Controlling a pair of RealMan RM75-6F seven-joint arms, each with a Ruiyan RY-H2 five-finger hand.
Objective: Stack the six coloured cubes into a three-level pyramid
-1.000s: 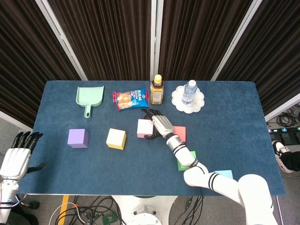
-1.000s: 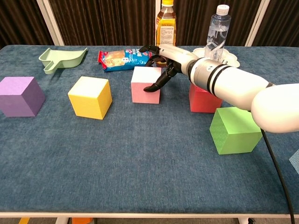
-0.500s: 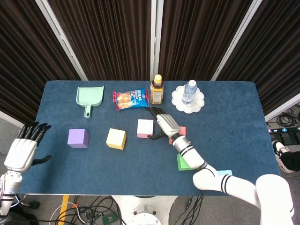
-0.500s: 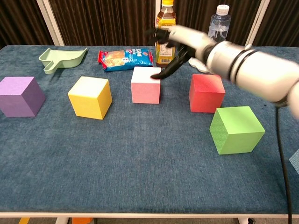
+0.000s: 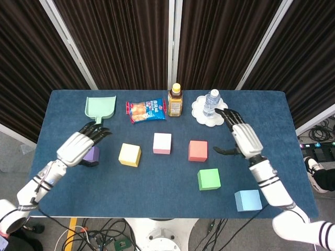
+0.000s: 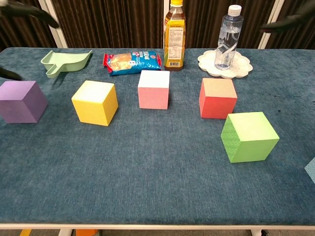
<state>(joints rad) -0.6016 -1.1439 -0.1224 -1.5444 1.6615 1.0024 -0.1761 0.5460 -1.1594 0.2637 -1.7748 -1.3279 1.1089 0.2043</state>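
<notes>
Head view
Counter [image 5: 157, 183]: blue cloth top, all six cubes lie single, none stacked.
Purple cube [image 5: 92, 156]: far left, partly under the left hand.
Yellow cube [image 5: 129, 155]: just right of purple.
Pink cube [image 5: 162, 143]: mid counter, near yellow, apart from it.
Red cube [image 5: 198, 150]: right of pink, gap betw. them.
Green cube [image 5: 209, 179]: nearer front edge, below-right of red.
Light blue cube [image 5: 247, 200]: front right, close to edge.
Left hand [image 5: 78, 147]: palm down over purple cube, fingers [image 5: 97, 130] spread, released, gripping nothing; contact w/ cube can't tell.
Right hand [image 5: 244, 138]: raised right of red cube, fingers spread, released, holding nothing.
Back row: green dustpan [image 5: 100, 109], snack bag [image 5: 146, 111], amber bottle [image 5: 175, 100], water bottle [image 5: 211, 103] on white plate [image 5: 224, 117].

Chest view
Cubes: purple, yellow, pink, red in a rough row L to R; green nearest camera; light blue only a sliver at right edge.
Hands: dark fingertips only at top corners, blurred; state not readable here.
</notes>
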